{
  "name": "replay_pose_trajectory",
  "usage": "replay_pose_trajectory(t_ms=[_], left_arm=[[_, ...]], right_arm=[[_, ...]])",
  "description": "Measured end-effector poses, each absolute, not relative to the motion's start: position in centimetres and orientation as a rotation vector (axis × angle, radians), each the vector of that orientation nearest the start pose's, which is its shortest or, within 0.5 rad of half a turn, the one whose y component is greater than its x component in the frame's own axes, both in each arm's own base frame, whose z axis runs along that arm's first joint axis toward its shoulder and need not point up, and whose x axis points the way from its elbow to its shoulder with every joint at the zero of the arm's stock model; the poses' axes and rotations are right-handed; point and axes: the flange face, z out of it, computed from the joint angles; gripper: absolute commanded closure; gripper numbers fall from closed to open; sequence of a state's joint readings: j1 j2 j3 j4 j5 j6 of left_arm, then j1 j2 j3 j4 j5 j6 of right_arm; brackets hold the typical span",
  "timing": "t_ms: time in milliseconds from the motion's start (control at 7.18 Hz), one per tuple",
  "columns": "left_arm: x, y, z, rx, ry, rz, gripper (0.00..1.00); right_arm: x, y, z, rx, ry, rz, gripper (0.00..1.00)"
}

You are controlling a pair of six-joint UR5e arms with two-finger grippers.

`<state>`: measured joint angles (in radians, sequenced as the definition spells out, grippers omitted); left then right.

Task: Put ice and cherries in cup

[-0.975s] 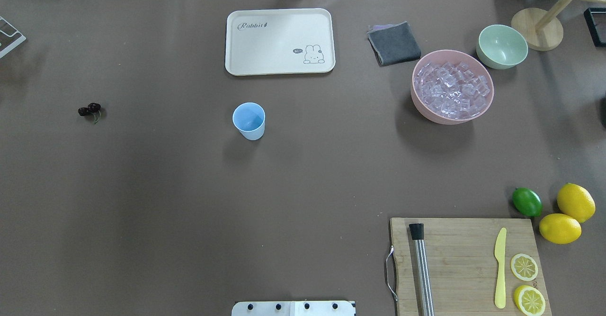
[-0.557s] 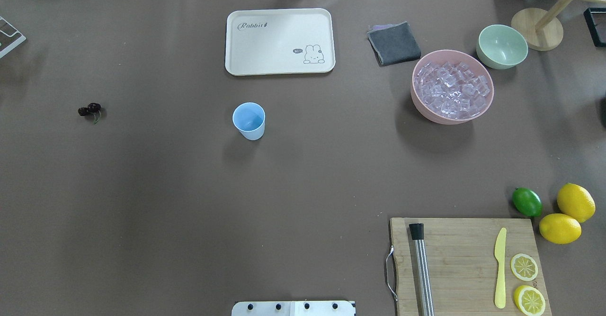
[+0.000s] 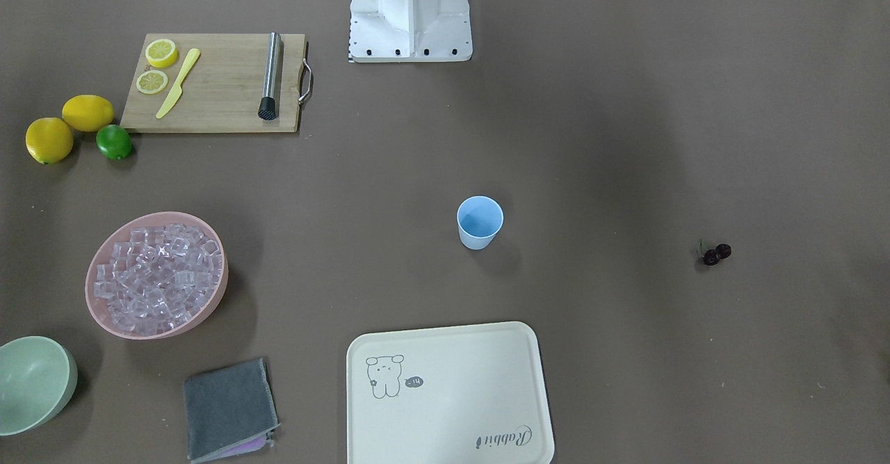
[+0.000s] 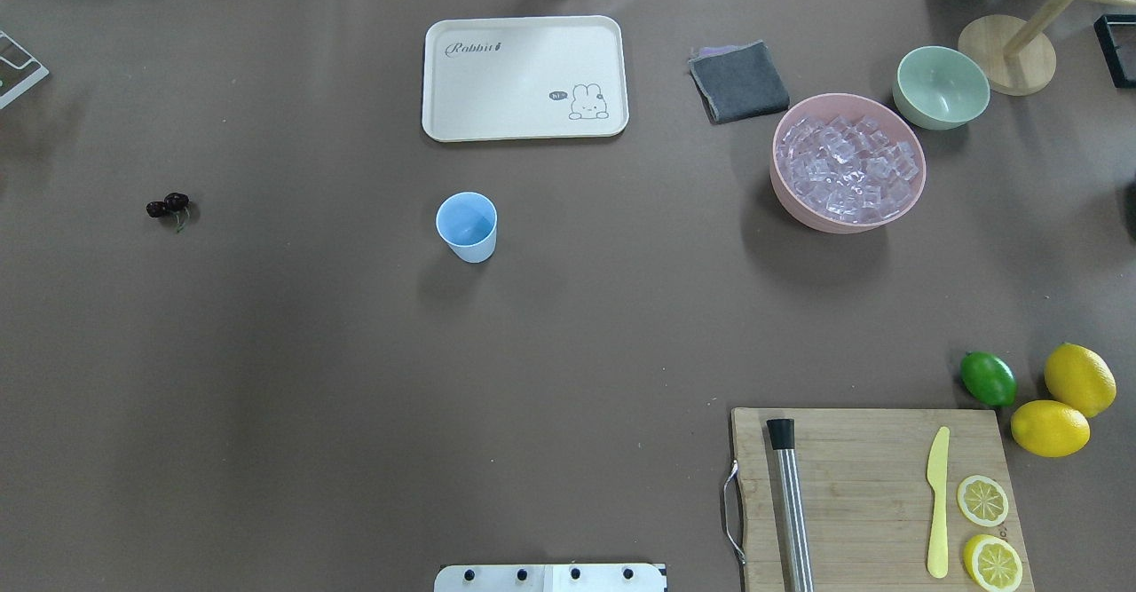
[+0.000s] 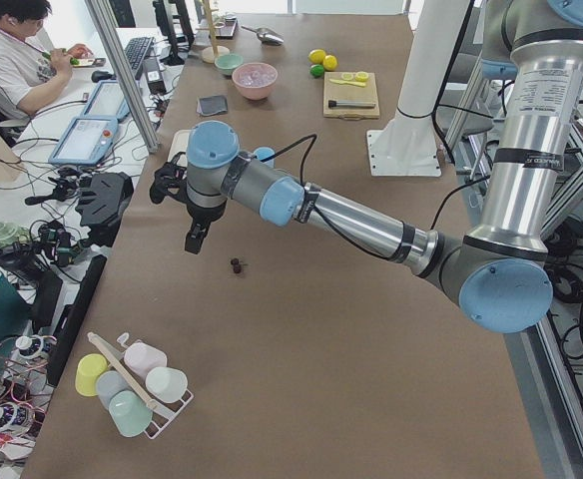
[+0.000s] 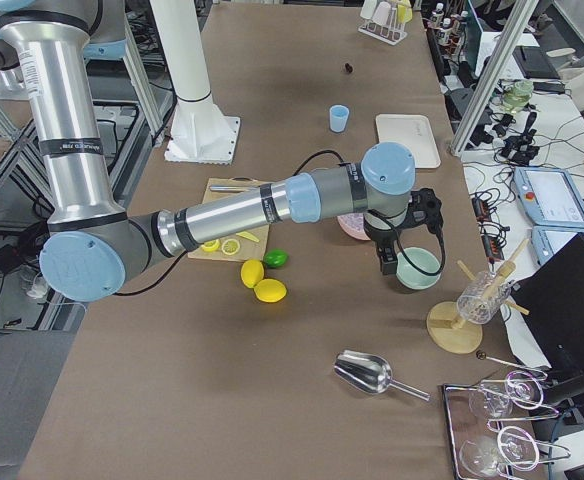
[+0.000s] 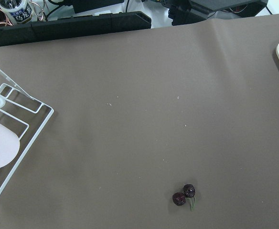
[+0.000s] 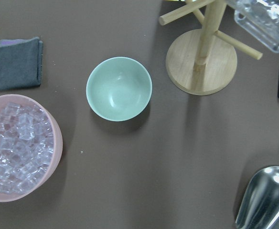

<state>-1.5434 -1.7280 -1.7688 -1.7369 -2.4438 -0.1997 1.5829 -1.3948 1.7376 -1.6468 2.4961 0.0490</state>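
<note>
Front-facing view: the cup (image 3: 480, 222) stands upright at centre, the cherries (image 3: 715, 253) lie well apart at right, the ice (image 3: 156, 276) fills the pink bowl (image 3: 212, 304) at lower left; overhead, cup left of centre, cherries far left, ice upper right. Side views: the left gripper (image 5: 196, 238) hangs some way from the cherries, the right gripper (image 6: 387, 262) beside the green bowl (image 6: 422, 280); their fingers are spread. Wrist views: cherries low, right of centre; ice lower left.

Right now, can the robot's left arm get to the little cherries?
Probably yes. The left gripper hangs high above the table, some way from the cherries. They lie alone on bare tabletop, with nothing standing between them and the gripper.
</note>
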Motion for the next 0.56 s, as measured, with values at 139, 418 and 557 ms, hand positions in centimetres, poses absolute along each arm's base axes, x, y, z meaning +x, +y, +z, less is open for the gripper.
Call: replay_pose_trajectory(t_ms=[139,418,557], left_arm=[[-4.1,-55.5,45.3,0.394,0.898,0.073,0.02],[-3.5,-55.2,45.9,0.385,0.902,0.076,0.02],[-3.1,-55.2,46.1,0.378,0.902,0.076,0.02]], right_arm=[[4.3,-55.5,46.8,0.225,-0.919,-0.059,0.01],[-1.2,-56.2,43.3,0.213,-0.867,-0.041,0.01],[-5.9,-57.2,40.7,0.198,-0.849,-0.023,0.01]])
